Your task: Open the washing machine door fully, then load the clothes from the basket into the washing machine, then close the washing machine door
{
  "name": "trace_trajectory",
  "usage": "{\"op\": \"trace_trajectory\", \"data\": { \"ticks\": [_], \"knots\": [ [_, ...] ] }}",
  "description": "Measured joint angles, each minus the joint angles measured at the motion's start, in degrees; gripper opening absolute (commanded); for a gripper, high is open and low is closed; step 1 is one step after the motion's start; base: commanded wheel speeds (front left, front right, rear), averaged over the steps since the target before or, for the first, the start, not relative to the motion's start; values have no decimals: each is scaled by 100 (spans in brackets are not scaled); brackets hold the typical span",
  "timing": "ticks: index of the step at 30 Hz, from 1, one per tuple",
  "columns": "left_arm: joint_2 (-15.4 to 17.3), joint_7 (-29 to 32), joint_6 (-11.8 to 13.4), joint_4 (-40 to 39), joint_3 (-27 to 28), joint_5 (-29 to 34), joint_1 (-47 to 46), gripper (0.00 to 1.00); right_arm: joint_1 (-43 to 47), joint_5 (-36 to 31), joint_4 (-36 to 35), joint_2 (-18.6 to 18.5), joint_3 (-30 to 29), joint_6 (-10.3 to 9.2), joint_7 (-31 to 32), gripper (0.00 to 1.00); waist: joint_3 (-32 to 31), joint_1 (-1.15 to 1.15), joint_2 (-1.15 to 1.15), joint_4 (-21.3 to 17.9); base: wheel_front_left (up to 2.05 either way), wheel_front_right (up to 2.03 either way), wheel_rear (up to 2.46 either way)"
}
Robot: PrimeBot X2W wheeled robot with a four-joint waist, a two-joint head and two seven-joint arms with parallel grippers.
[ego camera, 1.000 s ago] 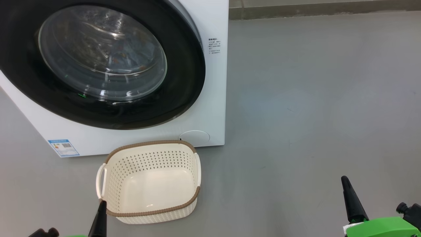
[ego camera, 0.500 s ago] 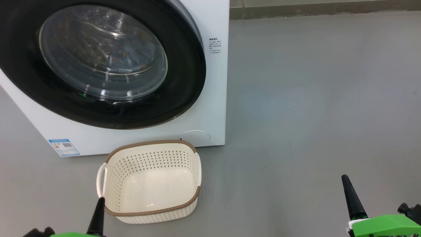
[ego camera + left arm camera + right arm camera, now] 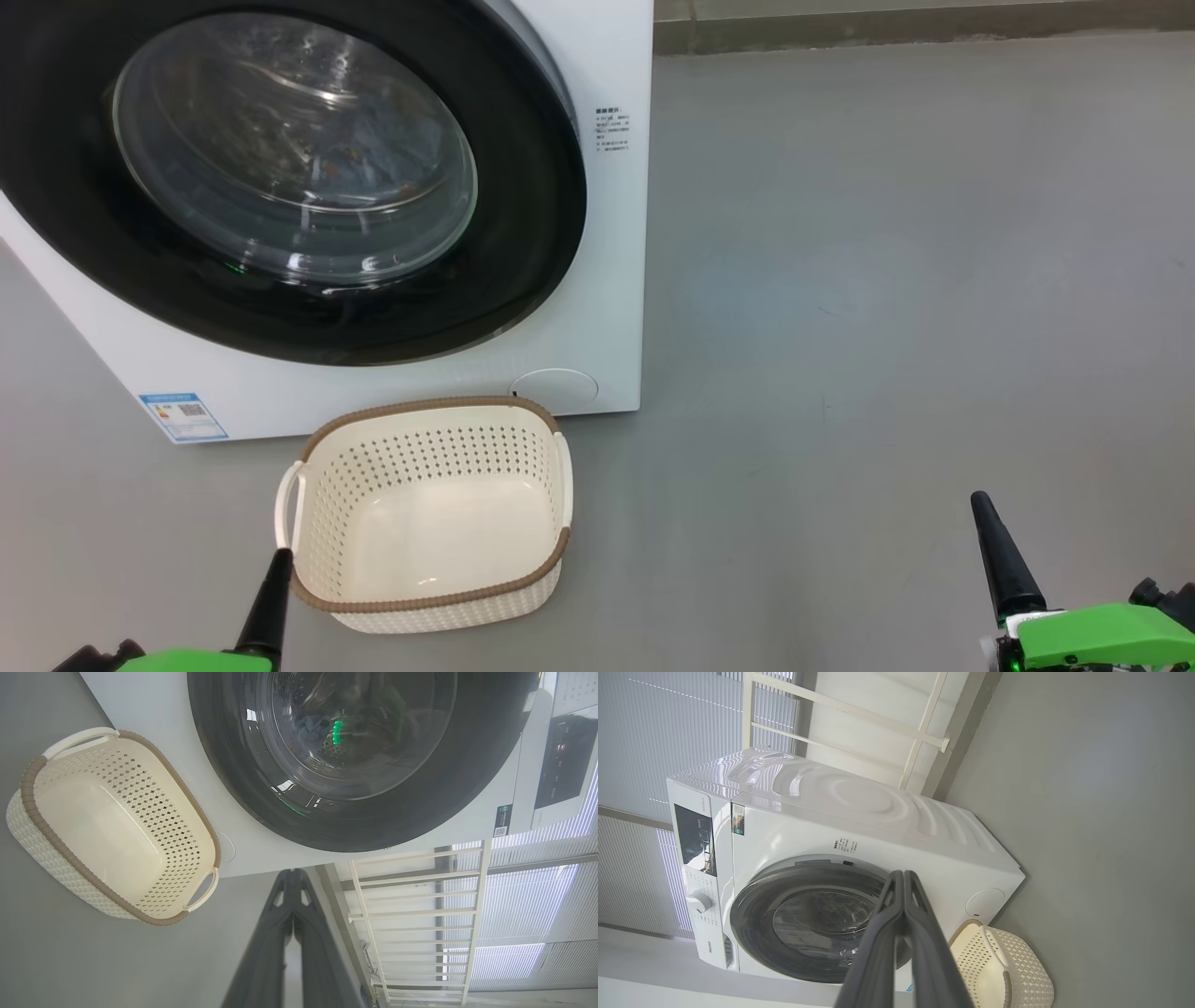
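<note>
Left wrist view gives us our left gripper (image 3: 293, 873), its two long dark fingers (image 3: 266, 952) pressed tip to tip; our right gripper (image 3: 903, 873) is pinched together likewise (tips touching). Near our left tip, the small cream-white perforated plastic basket (image 3: 28, 772) stands on the grey floor (image 3: 887, 280), just before the big white boxy washing machine (image 3: 607, 280). Its round glossy black door (image 3: 523, 233) sits closed, with light-blue printed clothes (image 3: 373, 131) behind the glass.

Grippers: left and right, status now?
Left gripper: shut, holding nothing.
Right gripper: shut, holding nothing.
</note>
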Motion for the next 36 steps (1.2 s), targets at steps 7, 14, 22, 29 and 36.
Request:
{"op": "trace_trajectory", "data": {
  "ticks": [7,14,22,29,36],
  "knots": [
    [3,123,-25,19,55,-379,-10,0,-56,445,67,-1,-35,-4,120,0,1,0,0,6,0,0,0],
    [5,232,-42,43,118,-754,-108,0,-133,899,119,-3,-60,-42,244,0,2,0,0,12,0,0,0],
    [7,366,-48,57,194,-1198,-137,0,-146,1433,178,-4,-83,-42,360,0,4,0,0,19,0,0,0],
    [7,431,-52,79,224,-1417,-225,0,-254,1711,223,-5,-99,-42,442,0,4,0,0,22,0,0,0],
    [7,432,-65,80,227,-1417,-225,0,-254,1711,226,-4,-112,-42,443,0,4,0,0,22,0,0,0]
  ]
}}
